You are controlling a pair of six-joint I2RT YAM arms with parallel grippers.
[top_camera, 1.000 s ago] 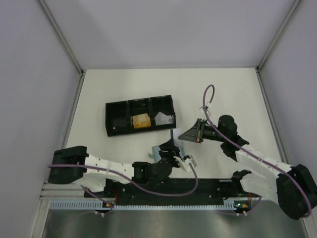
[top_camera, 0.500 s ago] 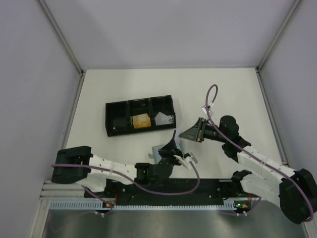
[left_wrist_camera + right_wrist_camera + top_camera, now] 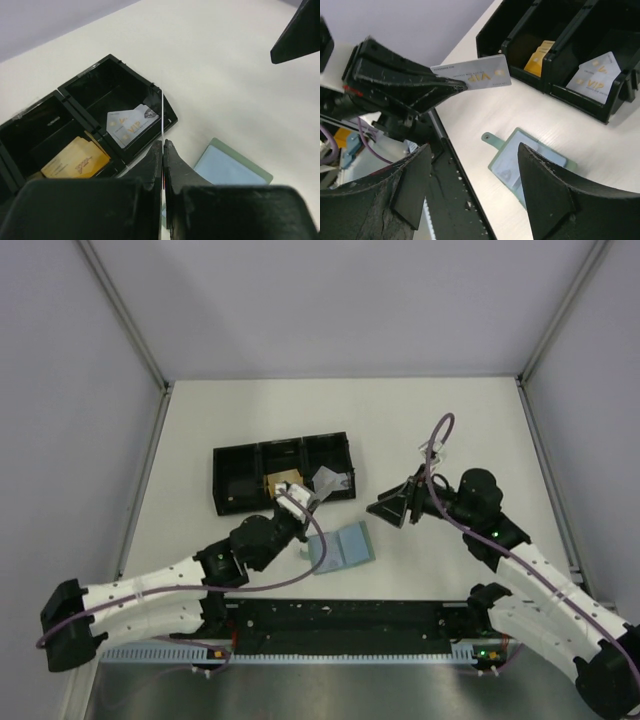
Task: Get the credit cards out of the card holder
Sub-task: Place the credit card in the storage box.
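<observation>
Left arm has swung from card holder (image 3: 345, 545) to black 3-compartment tray (image 3: 218, 480). Left gripper (image 3: 163, 145) pinches silver VIP card (image 3: 480, 77) over edge of right compartment. Holder lies open on table between grippers. Right gripper (image 3: 395, 508) spread, empty, beside holder. Best: carry card past wall, lower, then release onto silver card (image 3: 131, 126) there; tan card (image 3: 75, 160) occupies middle.
</observation>
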